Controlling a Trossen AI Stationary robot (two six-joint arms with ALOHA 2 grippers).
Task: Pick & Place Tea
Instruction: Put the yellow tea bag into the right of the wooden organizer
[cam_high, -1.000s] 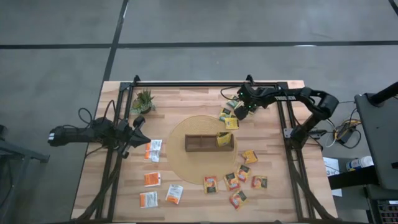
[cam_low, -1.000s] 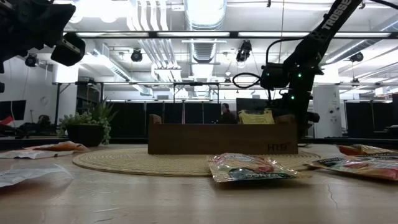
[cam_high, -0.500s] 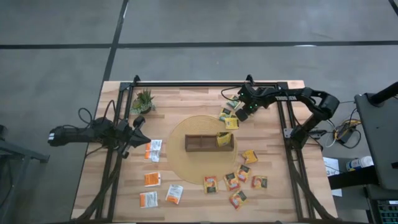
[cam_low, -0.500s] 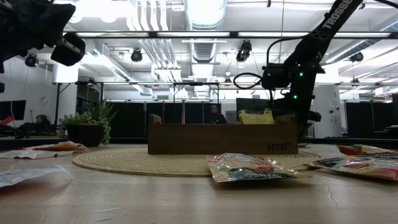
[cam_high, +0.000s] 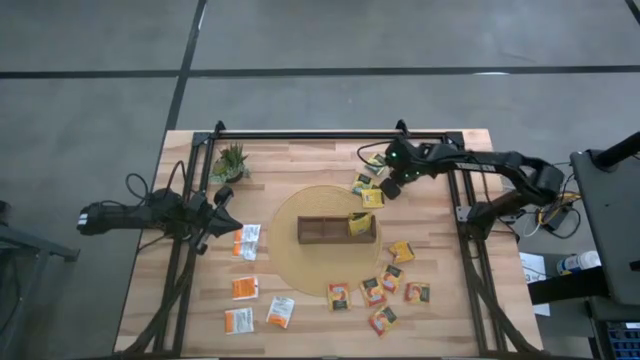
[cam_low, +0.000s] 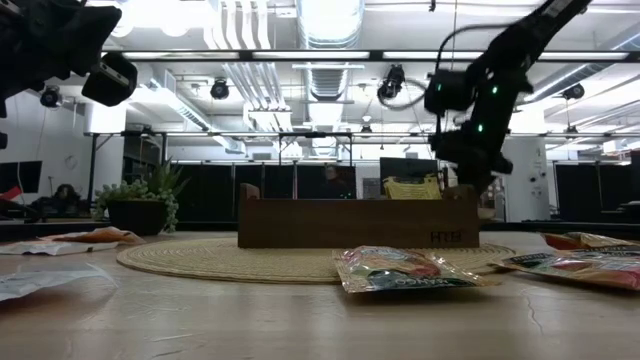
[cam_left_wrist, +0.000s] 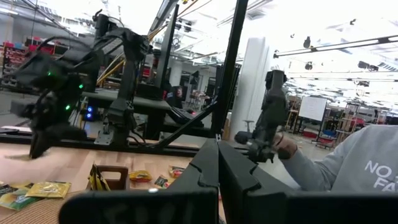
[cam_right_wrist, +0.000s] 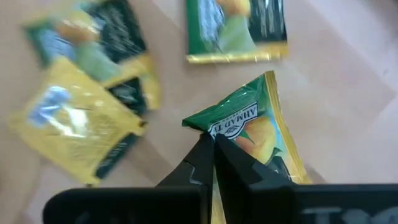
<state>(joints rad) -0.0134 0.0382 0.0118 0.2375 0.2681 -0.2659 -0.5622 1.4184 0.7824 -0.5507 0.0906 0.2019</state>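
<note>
Small flat tea sachets lie around a dark wooden tray (cam_high: 325, 231) on a round woven mat (cam_high: 300, 262). One yellow sachet (cam_high: 358, 223) stands in the tray's right compartment. Yellow-green sachets (cam_high: 371, 198) lie on the table beyond the mat's far right. Above them my right gripper (cam_high: 388, 186) points steeply down, shut on a green-and-yellow sachet (cam_right_wrist: 252, 134). My left gripper (cam_high: 226, 196) waits shut at the table's left, its fingers (cam_left_wrist: 217, 165) closed on nothing. My right gripper pinches the green-and-yellow sachet by its edge near one corner (cam_right_wrist: 214, 132), between its two fingertips. The fingers come steeply from above. The sachet hangs tilted below them, lifted off the table, with the other yellow-green sachets (cam_right_wrist: 81, 124) lying underneath.
White-and-orange sachets (cam_high: 247, 241) lie at the near left, orange-brown ones (cam_high: 385, 285) at the near right. A small potted plant (cam_high: 232, 160) stands at the far left. Black frame rails (cam_high: 470, 250) run along both sides. A person's grey sleeve (cam_left_wrist: 348, 162) shows beyond the table.
My right gripper has risen from the table over the yellow-green sachets, tipping a little, and has lifted one green-and-yellow sachet clear of the table. The other sachets and the tray have stayed in place.
</note>
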